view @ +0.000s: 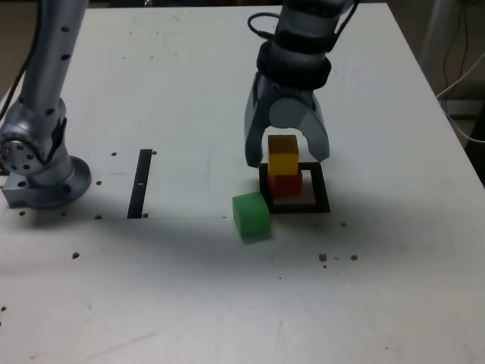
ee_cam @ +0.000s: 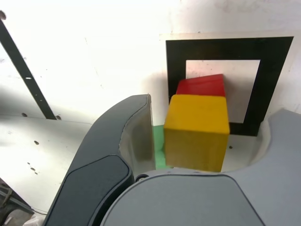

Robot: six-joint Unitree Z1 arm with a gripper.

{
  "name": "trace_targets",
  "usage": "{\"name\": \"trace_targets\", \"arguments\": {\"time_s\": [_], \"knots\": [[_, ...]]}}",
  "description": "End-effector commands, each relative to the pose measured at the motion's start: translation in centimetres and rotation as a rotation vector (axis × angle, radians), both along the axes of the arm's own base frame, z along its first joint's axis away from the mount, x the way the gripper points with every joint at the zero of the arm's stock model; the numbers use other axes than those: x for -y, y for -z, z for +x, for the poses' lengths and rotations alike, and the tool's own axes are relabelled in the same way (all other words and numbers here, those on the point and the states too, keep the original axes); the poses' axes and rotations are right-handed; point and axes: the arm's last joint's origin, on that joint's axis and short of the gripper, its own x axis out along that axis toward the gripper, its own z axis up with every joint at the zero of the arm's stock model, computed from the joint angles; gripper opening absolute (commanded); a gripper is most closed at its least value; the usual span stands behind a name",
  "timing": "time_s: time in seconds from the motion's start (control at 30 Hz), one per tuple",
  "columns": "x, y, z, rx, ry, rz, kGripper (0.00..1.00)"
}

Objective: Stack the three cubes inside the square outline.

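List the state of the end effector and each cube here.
Grey two-jawed end effector: open, around the yellow cube
Yellow solid-coloured cube: stacked on the red one
Red solid-coloured cube: on the table, partly over the black outline's border
Green solid-coloured cube: unstacked, on the table

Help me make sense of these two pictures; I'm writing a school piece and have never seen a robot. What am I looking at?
It is one robot arm with a gripper. The exterior view comes from a camera off the arm; the wrist view looks past the jaws from its wrist. On the white table lie a green cube, a black strip and a black square outline. There, a yellow cube sits on a red one. The jaws stand open around the yellow cube, gripping nothing.
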Motion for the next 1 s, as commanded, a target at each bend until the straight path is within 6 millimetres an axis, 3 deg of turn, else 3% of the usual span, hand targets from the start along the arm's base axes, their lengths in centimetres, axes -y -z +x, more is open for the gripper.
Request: {"name": "trace_targets", "arguments": {"time_s": [0.0,0.23,0.57,0.97], "knots": [[0.1,-0.9,-0.9,0.016,-0.002,0.007,0.99],[1.2,-2.6,-3.4,0.042,0.032,0.039,0.99],[5.1,-3.3,-5.9,0.043,0.057,0.099,0.99],[8.7,-3.0,-7.2,0.036,0.031,0.115,1.00]]}}
